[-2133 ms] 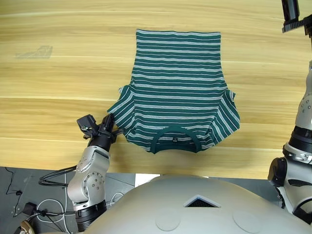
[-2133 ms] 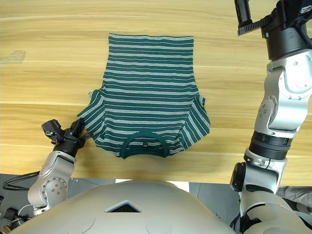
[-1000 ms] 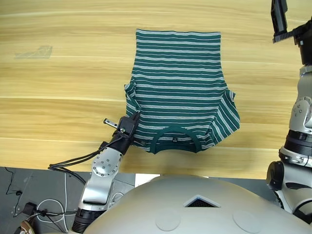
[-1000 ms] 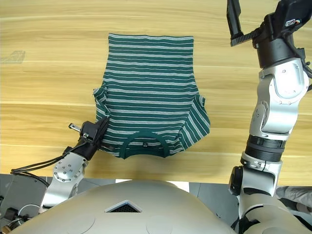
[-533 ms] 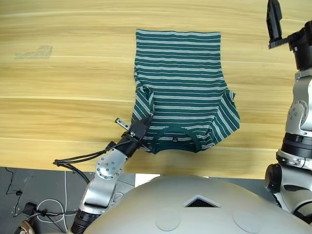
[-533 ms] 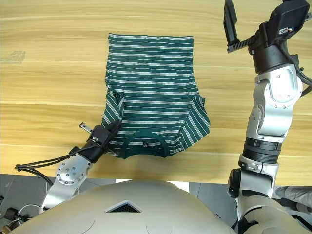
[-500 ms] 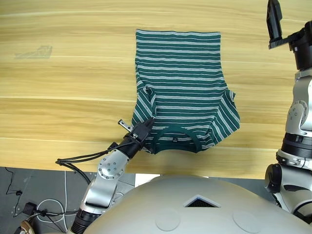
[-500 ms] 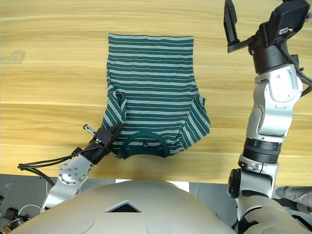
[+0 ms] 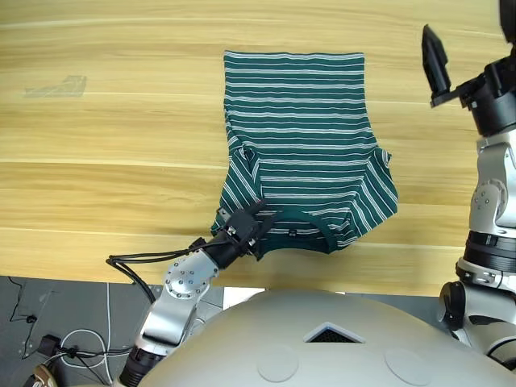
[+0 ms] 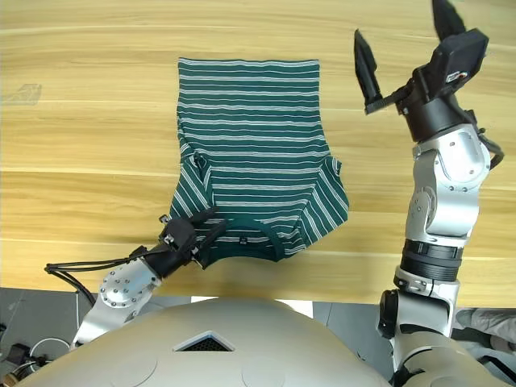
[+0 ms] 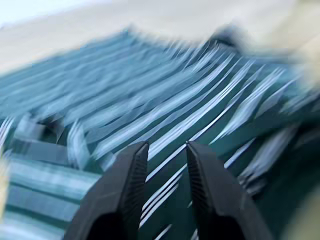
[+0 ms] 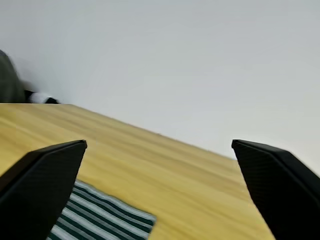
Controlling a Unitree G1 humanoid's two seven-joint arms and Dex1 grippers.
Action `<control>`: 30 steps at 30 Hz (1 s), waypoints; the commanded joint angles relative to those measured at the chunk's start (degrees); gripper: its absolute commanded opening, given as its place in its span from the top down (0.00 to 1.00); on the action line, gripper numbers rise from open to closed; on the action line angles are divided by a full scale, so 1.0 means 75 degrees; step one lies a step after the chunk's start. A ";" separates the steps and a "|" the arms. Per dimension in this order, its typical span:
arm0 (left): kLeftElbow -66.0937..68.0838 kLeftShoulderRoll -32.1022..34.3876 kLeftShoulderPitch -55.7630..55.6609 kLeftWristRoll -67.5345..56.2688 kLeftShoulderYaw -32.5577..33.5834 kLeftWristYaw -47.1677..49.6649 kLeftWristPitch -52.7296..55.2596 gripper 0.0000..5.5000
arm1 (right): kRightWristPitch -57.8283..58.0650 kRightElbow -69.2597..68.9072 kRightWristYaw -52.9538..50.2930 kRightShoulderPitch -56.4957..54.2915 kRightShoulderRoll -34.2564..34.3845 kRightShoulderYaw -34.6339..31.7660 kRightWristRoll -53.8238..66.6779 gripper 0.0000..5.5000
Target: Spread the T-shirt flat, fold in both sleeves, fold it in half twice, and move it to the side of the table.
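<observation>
We see the green striped T-shirt (image 9: 294,137) lying at the middle of the wooden table (image 9: 97,161), hem toward the top of the frame and collar (image 9: 300,212) near the bottom edge, its left sleeve (image 9: 240,173) turned in over the body and its right sleeve (image 9: 379,189) spread outward. The left gripper (image 9: 256,222) sits on the cloth just left of the collar; we cannot tell whether it clamps the fabric. At the upper right, the right gripper (image 10: 399,20) hangs above bare wood, spread wide.
</observation>
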 commanded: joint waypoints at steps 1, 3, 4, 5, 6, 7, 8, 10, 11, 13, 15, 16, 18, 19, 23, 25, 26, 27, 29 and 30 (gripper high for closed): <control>-0.1164 0.0792 0.0568 -0.1962 0.0260 -0.1344 -0.0477 0.74 | 0.1011 -0.0275 0.1488 0.0958 -0.0622 -0.0084 0.1147 0.02; -0.1475 0.1063 0.0770 -0.2743 0.0724 -0.1703 -0.0685 0.74 | 0.1758 -0.0294 0.2015 0.1335 -0.0926 -0.0553 0.1998 0.02; -0.1579 0.1130 0.0794 -0.2997 0.0947 -0.1756 -0.0724 0.74 | 0.2035 -0.0339 0.2198 0.1495 -0.1057 -0.0750 0.2322 0.02; -0.1614 0.1116 0.0760 -0.3291 0.1348 -0.1635 -0.0727 0.74 | 0.2251 -0.0371 0.2496 0.1738 -0.1262 -0.0905 0.2535 0.02; -0.1479 0.0945 0.0583 -0.3260 0.1861 -0.1196 -0.0721 0.74 | 0.2343 -0.0364 0.2830 0.2042 -0.1476 -0.0963 0.2568 0.02; -0.1321 0.0783 0.0401 -0.3216 0.2291 -0.0758 -0.0649 0.74 | 0.2393 -0.0339 0.3087 0.2296 -0.1639 -0.0979 0.2538 0.02; -0.1093 0.0586 0.0114 -0.3170 0.2767 -0.0160 -0.0483 0.74 | 0.2365 -0.0283 0.3339 0.2592 -0.1781 -0.0926 0.2401 0.02; -0.0792 0.0311 -0.0335 -0.3242 0.3512 0.0744 -0.0201 0.74 | 0.2307 -0.0173 0.3698 0.3105 -0.1967 -0.0798 0.2153 0.02; -0.0730 0.0218 -0.0496 -0.3287 0.3824 0.1100 -0.0074 0.74 | 0.2245 -0.0092 0.3865 0.3353 -0.2060 -0.0723 0.1992 0.02; -0.0631 0.0083 -0.0697 -0.3324 0.4147 0.1483 0.0141 0.74 | 0.1958 0.0166 0.4148 0.3638 -0.2206 -0.0567 0.1574 0.02; -0.0496 -0.0017 -0.0814 -0.3132 0.4143 0.1635 0.0269 0.74 | 0.1599 0.0562 0.4133 0.3567 -0.2212 -0.0415 0.1093 0.02; -0.0464 -0.0069 -0.0850 -0.3059 0.4100 0.1680 0.0322 0.74 | 0.1459 0.0760 0.4006 0.3452 -0.2163 -0.0352 0.0861 0.02; -0.0485 -0.0171 -0.0834 -0.2896 0.3995 0.1723 0.0347 0.74 | 0.1127 0.1034 0.3848 0.3280 -0.2104 -0.0162 0.0419 0.02; -0.0503 -0.0212 -0.0808 -0.2817 0.3961 0.1726 0.0343 0.74 | 0.0955 0.1123 0.3831 0.3234 -0.2098 -0.0057 0.0228 0.02; -0.0459 -0.0264 -0.0765 -0.2476 0.3950 0.1648 0.0319 0.74 | 0.0483 0.1494 0.3503 0.2890 -0.1956 0.0240 -0.0356 0.02; -0.0409 -0.0304 -0.0762 -0.2350 0.3907 0.1621 0.0319 0.74 | 0.0389 0.1639 0.3296 0.2698 -0.1874 0.0313 -0.0524 0.02; -0.0365 -0.0325 -0.0739 -0.2249 0.3836 0.1590 0.0288 0.74 | 0.0386 0.1657 0.3259 0.2641 -0.1838 0.0350 -0.0552 0.02; -0.0334 -0.0333 -0.0713 -0.2141 0.3781 0.1553 0.0264 0.74 | 0.0385 0.1651 0.3252 0.2619 -0.1818 0.0382 -0.0554 0.02; -0.0297 -0.0317 -0.0705 -0.1954 0.3740 0.1500 0.0239 0.74 | 0.0352 0.1560 0.3333 0.2696 -0.1849 0.0461 -0.0596 0.02; -0.0289 -0.0324 -0.0715 -0.1921 0.3748 0.1478 0.0238 0.73 | 0.0323 0.1560 0.3337 0.2722 -0.1860 0.0491 -0.0631 0.05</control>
